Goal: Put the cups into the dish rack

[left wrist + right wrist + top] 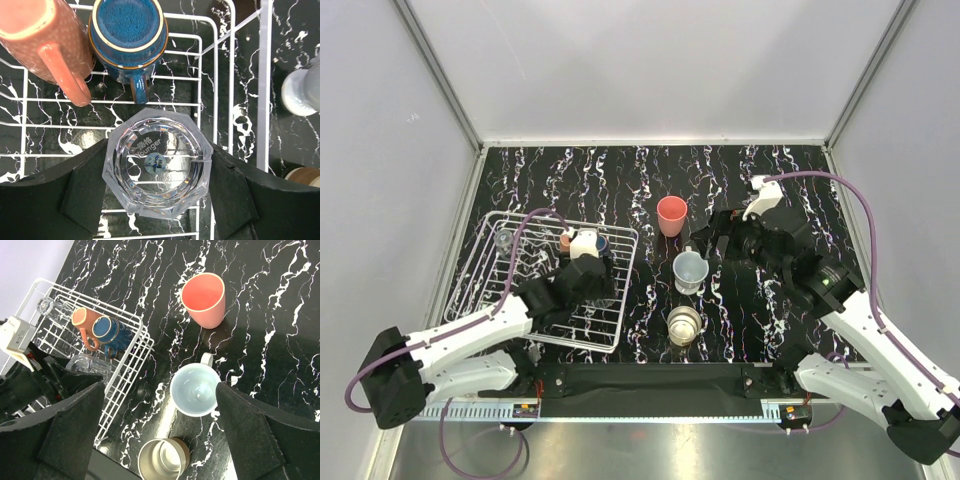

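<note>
My left gripper (157, 170) is shut on a clear octagonal glass (157, 162) and holds it bottom-up over the white wire dish rack (263, 85), near its right rim. In the top view the left gripper (588, 278) is over the rack (490, 300). A salmon mug (45, 45) and a dark blue cup (127, 37) lie in the rack just beyond the glass. A second clear glass (505, 240) sits at the rack's far left. My right gripper (162, 425) is open above the pale blue-white mug (195, 390) and the beige cup (162, 457). The coral-red tumbler (204, 300) stands farther back.
The pale mug (690, 271), beige cup (684, 324) and tumbler (671, 215) stand in a line on the black marbled table, right of the rack. White walls enclose the table on three sides.
</note>
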Action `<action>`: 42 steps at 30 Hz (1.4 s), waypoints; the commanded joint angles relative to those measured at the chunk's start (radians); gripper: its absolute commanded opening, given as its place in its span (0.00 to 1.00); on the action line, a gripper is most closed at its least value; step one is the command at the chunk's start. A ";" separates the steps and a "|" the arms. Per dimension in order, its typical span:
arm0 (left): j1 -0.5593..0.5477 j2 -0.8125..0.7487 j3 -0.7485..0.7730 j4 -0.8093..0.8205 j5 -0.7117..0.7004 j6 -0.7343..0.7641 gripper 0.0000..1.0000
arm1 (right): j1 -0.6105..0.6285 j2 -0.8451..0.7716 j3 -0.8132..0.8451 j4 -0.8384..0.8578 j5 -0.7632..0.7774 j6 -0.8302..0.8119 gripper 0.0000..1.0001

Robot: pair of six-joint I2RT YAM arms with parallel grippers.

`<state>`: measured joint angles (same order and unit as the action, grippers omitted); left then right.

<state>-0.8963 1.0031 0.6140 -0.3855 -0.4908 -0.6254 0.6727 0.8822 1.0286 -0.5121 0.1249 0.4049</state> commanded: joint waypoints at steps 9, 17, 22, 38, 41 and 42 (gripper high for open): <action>-0.007 0.031 0.006 0.137 -0.026 0.015 0.17 | -0.002 0.008 0.010 0.037 -0.016 0.017 1.00; -0.007 0.084 0.009 0.152 0.006 0.006 0.27 | -0.002 0.003 0.019 0.017 0.009 0.005 1.00; -0.007 0.075 0.018 0.143 -0.009 0.000 0.45 | -0.002 0.009 0.019 0.014 0.005 0.011 1.00; -0.007 0.017 0.043 0.093 -0.005 -0.007 0.91 | -0.002 0.066 0.036 -0.040 0.001 0.038 1.00; -0.007 -0.003 0.050 0.073 -0.006 -0.013 0.91 | -0.004 0.073 0.036 -0.037 -0.004 0.041 1.00; -0.007 -0.011 0.053 0.063 -0.008 -0.016 0.91 | -0.002 0.081 0.037 -0.034 -0.005 0.041 1.00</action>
<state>-0.8982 1.0267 0.6224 -0.3222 -0.4755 -0.6266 0.6727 0.9539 1.0264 -0.5591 0.1139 0.4362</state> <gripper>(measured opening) 0.908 0.994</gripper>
